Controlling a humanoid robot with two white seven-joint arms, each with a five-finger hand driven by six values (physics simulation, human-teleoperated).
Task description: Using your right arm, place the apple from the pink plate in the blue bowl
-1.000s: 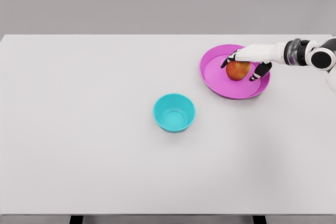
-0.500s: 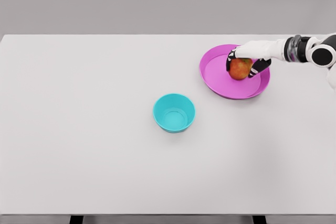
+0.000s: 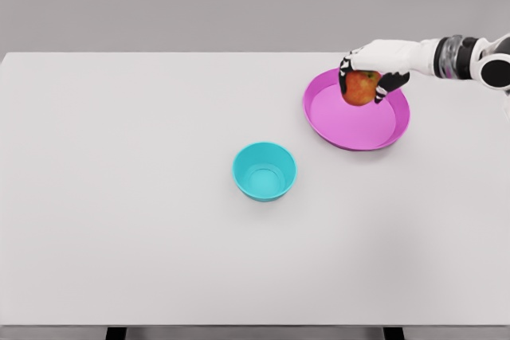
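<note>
Head view: we begin at the near edge, where the white table (image 3: 119, 260) runs bare across the lower frame. Moving farther in, we record the blue bowl (image 3: 264, 171) standing upright near the table's centre, its opening facing up and nothing visible inside it. Beyond it, at roughly 2 o'clock from the bowl and well apart from it, we note the pink plate (image 3: 335, 129) lying flat toward the right side of the table.

At the far rim of the plate, about 12 o'clock on its face, we find the apple (image 3: 361, 87), red with a yellowish patch. The right hand (image 3: 374, 69) covers it from above, with the dark fingertips (image 3: 345, 77) curled down on the apple's left side and others wrapped on its right side, so we log the hand as closed around the fruit. We can tell from the earlier views that the apple has been lifted and sits clear of the plate surface. The white right arm (image 3: 446, 57) enters from the right edge at about 3 o'clock from the hand.
</note>
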